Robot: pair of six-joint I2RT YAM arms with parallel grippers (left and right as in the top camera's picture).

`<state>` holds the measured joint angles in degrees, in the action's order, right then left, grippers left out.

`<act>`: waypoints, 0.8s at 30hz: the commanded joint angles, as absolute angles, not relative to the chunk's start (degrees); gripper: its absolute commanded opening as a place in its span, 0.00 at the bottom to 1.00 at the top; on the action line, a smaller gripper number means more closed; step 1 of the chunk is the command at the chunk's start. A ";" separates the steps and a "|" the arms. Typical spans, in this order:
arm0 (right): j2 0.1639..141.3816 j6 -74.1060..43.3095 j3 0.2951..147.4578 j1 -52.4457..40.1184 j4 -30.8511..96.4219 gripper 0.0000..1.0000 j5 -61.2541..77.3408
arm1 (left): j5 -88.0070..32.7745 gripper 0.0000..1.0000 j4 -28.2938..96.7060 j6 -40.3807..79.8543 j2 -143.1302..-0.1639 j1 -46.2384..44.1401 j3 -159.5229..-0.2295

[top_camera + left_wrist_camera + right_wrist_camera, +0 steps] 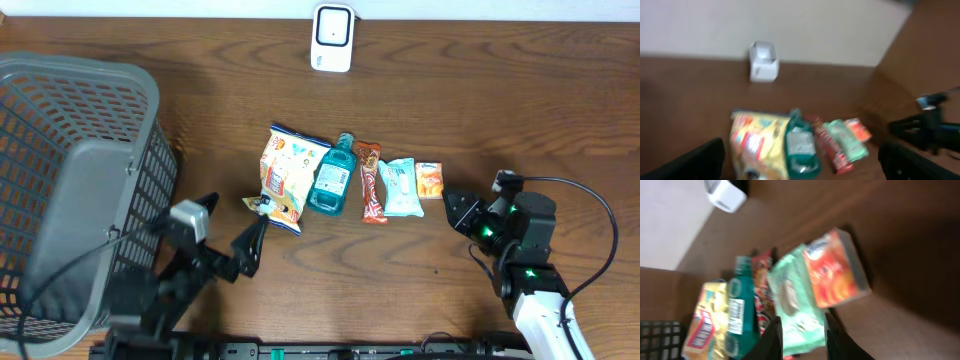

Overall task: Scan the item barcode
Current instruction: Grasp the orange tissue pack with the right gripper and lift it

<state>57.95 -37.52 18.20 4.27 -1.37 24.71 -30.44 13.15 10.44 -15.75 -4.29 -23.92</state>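
Observation:
A row of items lies mid-table: a yellow snack bag [283,178], a teal bottle [332,176], a red-brown bar [371,182], a mint packet [401,187] and a small orange packet [429,180]. The white barcode scanner [332,37] stands at the far edge. My right gripper [460,212] hovers just right of the orange packet. In the right wrist view its fingers [772,337] stand slightly apart over the mint packet [795,300], holding nothing. My left gripper [240,235] is wide open in front of the snack bag [760,145], empty.
A large grey mesh basket [80,190] fills the left side of the table. The right arm's cable [600,215] loops at the right. Bare wood lies between the item row and the scanner [763,62].

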 commanded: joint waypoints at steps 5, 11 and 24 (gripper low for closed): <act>57.54 -31.99 18.31 4.45 2.90 0.24 22.74 | -11.22 0.98 10.11 10.33 -20.73 -4.54 -23.73; 57.54 -30.68 18.31 4.45 4.71 0.25 22.59 | 5.80 0.98 9.93 10.33 -20.53 -4.54 -23.73; 57.54 -29.74 18.31 4.45 6.15 0.28 22.61 | 25.19 0.98 7.62 10.09 -20.53 -4.43 -23.73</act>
